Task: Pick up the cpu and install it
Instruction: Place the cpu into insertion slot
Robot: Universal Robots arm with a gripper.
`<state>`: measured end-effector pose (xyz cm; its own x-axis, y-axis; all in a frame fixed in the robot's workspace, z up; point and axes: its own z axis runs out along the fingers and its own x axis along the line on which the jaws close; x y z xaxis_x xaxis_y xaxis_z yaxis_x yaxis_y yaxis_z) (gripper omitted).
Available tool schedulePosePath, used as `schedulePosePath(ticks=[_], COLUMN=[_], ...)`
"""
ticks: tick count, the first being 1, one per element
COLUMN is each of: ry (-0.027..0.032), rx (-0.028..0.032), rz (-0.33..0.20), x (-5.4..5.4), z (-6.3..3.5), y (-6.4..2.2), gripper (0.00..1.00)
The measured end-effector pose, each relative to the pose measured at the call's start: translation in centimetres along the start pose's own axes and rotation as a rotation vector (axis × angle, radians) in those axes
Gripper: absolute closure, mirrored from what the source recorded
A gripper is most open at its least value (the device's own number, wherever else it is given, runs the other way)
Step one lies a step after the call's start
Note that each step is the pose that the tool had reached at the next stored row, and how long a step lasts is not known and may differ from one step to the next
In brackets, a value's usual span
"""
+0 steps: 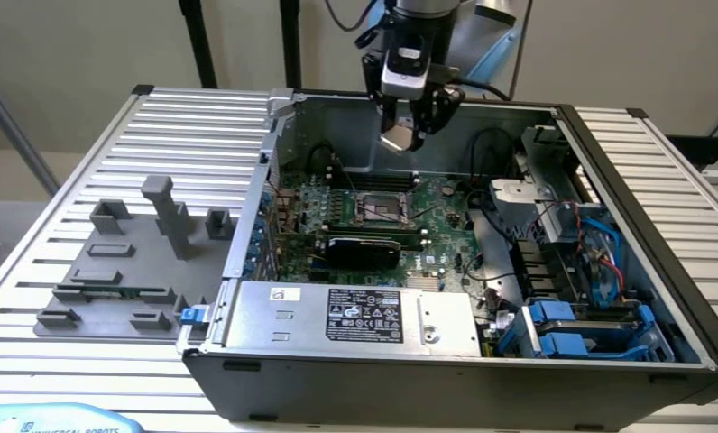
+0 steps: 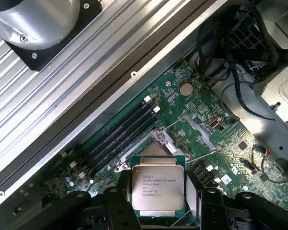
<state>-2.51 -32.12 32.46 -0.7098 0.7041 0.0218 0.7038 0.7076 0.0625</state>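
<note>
The cpu [image 2: 157,188] is a flat square chip with a silvery printed top, and my gripper [image 2: 158,201] is shut on it by two opposite edges. In the exterior view the gripper [image 1: 405,133] hangs with the cpu [image 1: 399,137] inside the open computer case, near its back wall. The silver-framed socket [image 1: 381,209] of the green motherboard [image 1: 437,257] lies well below, its frame open. In the wrist view the socket [image 2: 156,143] shows just beyond the chip's far edge, partly covered by it.
The case walls [image 1: 262,171] ring the board, with the power supply [image 1: 353,316] in front and cables and blue drive bays [image 1: 575,325] at the exterior view's right. Grey fixture blocks [image 1: 154,234] stand on the ribbed table at the exterior view's left. Memory slots [image 2: 120,132] run beside the socket.
</note>
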Motion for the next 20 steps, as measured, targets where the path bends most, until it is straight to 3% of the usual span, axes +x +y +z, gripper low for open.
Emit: schedulePosePath(ticks=[15,20], ry=[-0.0152,-0.0168], rx=[-0.0040,-0.0011], rz=[0.273,0.354], x=[-0.02,-0.02], z=[0.72,1.02], y=[-0.04,-0.07], gripper=[0.45,0.45])
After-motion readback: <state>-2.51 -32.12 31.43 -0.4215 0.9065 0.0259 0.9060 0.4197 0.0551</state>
